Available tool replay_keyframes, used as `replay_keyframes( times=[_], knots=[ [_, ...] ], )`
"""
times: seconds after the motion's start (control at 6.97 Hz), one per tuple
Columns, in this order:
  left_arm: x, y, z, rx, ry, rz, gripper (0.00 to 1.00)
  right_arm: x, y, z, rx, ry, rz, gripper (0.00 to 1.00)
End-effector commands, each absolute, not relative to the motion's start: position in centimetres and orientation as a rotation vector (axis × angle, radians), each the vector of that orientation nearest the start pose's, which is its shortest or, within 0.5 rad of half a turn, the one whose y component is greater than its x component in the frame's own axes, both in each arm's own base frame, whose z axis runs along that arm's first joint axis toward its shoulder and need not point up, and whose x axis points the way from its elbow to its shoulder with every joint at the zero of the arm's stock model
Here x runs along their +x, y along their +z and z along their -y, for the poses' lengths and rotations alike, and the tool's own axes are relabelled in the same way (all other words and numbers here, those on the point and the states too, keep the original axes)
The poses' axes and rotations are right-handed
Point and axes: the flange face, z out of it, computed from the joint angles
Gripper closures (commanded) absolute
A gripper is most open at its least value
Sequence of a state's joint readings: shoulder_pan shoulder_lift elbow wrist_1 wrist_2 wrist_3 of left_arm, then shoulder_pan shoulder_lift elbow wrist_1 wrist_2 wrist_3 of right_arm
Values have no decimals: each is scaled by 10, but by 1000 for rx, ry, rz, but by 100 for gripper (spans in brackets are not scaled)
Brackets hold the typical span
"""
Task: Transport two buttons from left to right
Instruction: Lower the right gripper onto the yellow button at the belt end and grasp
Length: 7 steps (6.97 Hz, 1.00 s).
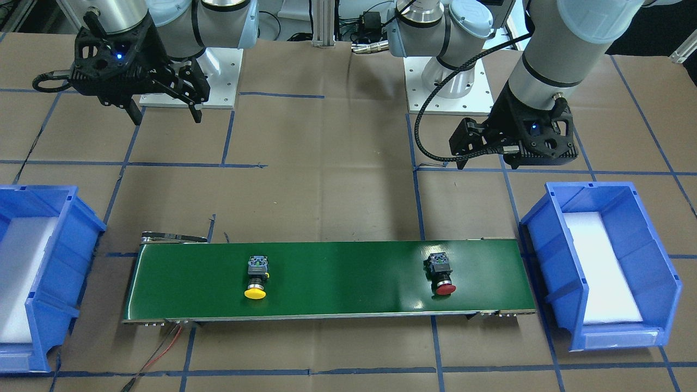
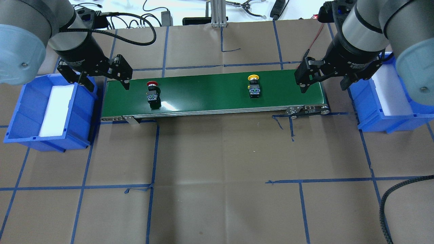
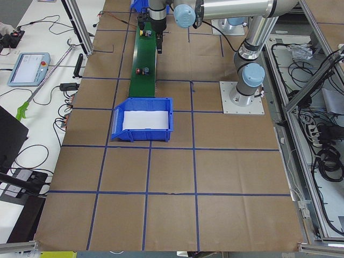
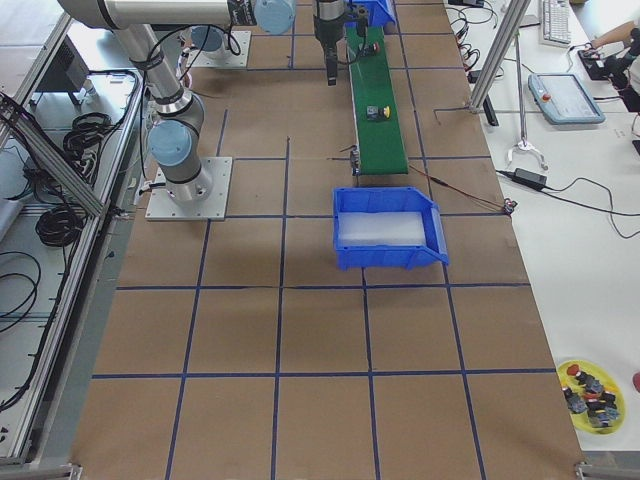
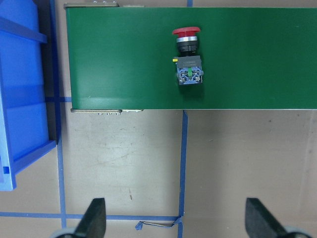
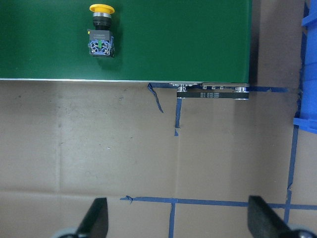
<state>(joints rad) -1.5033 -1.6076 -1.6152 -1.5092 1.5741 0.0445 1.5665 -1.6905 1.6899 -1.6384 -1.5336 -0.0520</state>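
Status: nothing delivered yet. I saw the red-capped, black-bodied push-button (image 2: 152,92) lying on the green conveyor belt (image 2: 210,93) near its left end. The yellow mushroom-capped push-button (image 2: 253,87) sat right of mid-belt, short of the right-hand blue plastic bin (image 2: 390,120). Both lay on their sides, long axis across the belt, caps pointing away from the robot base, terminal blocks toward it. Left jaws and right jaws were spread wide, gripping nothing, one at each belt end; probably clear of the table, but height was hard to judge.
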Motion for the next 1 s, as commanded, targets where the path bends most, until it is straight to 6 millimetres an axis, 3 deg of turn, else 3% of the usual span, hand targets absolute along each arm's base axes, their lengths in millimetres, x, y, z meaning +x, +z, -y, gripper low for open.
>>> replay_keyframes(
  times=[0.0,0.14,0.29,0.57,0.86],
  knots=[
    [-99,454,512,-36,26,-3142,0,135,485,456,-83,-104,-3101,0],
    [-99,454,512,-36,26,-3144,0,132,465,477,-72,-53,-3100,0],
    [-99,454,512,-36,26,-3144,0,131,437,515,-77,-153,-3103,0],
    [-99,454,512,-39,26,-3145,0,131,387,568,-98,-245,-3094,0],
    [-99,454,512,-41,26,-3145,0,134,376,597,-79,-389,-3066,0]
  ],
)
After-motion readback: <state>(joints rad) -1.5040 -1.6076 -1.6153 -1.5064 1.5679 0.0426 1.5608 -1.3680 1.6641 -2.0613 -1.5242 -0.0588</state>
